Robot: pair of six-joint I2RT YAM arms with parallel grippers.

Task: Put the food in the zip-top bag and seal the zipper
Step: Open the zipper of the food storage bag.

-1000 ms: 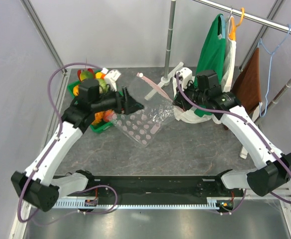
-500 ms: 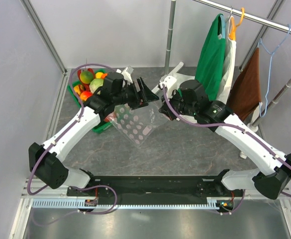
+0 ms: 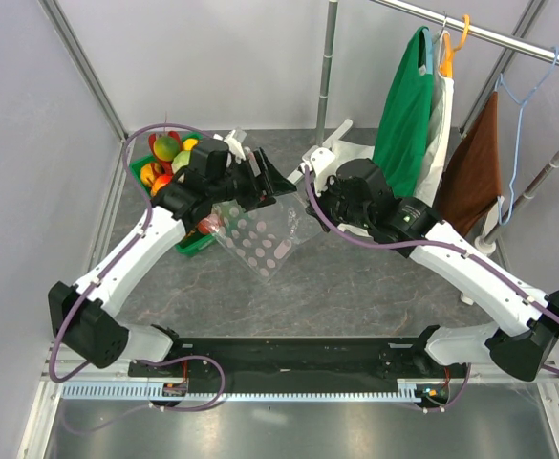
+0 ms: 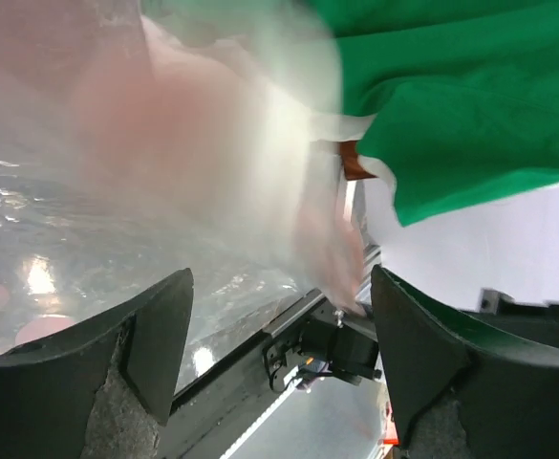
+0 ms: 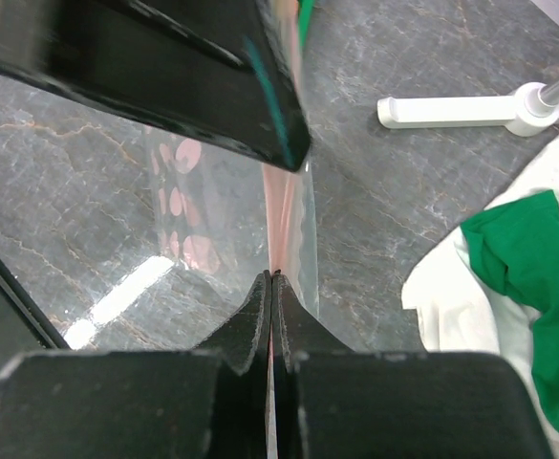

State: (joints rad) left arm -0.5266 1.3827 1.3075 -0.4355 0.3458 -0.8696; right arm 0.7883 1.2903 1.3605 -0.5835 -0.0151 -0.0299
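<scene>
The bag (image 3: 260, 244) is held up by its top, and its dotted lower part slopes down onto the grey table (image 3: 375, 277). The right gripper (image 3: 308, 186) sits at the bag's upper right corner. In its wrist view the two fingers (image 5: 250, 325) are pressed together, and the pink zipper (image 5: 277, 225) runs straight into the seam between them, so the jaws are clamped on that strip.

The left gripper (image 3: 271, 180) is at the bag's upper left, level with the top edge and near the right gripper. Its jaws stand wide. In its own view both fingers (image 4: 155, 335) are far apart, and blurred clear film with pink dots fills the space above and between them. I cannot tell whether either finger touches the film. One of its black fingers also shows in the right wrist view, just above the zipper and lying across the bag's top.

The food (image 3: 167, 148) lies heaped in a green tray (image 3: 191, 247) just left of the bag. There are green, yellow and orange pieces, and a red one sits nearest the bag's left edge.

Right of the bag, beyond the right gripper, a green cloth (image 3: 403, 96) and a white cloth (image 3: 441, 105) hang from a rack (image 3: 329, 57)
</scene>
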